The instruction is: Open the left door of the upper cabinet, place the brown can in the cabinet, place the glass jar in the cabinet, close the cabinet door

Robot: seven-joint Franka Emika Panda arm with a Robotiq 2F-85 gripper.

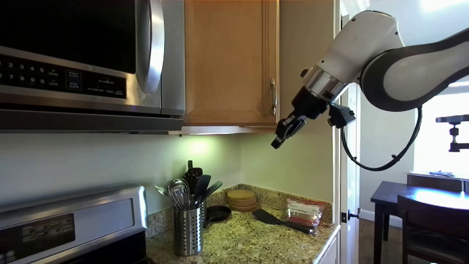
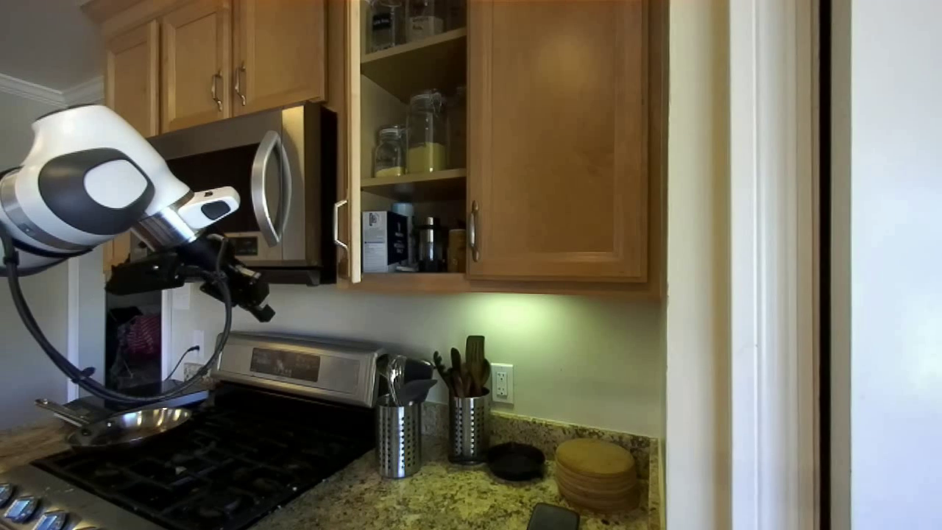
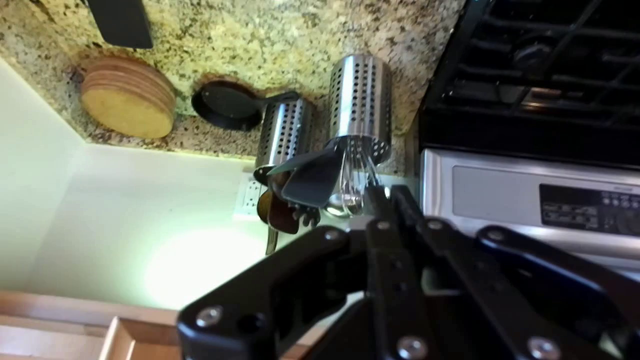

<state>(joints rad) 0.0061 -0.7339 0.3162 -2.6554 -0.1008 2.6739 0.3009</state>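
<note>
The left door of the upper cabinet stands swung out, nearly edge-on in an exterior view; its handle is on the free edge. Elsewhere the door's outer face hides the shelves. On the bottom shelf is the brown can, partly behind the right door. Left of it stands a slim dark-topped vessel, possibly the glass jar; it is too small to be sure. My gripper is shut with nothing between its fingers. In both exterior views the gripper hangs lower than the door handle.
Left of the cabinet is the microwave, above the stove with a steel pan. Perforated utensil holders stand on the counter. Near them are a small skillet, round wooden boards, a spatula and a packet.
</note>
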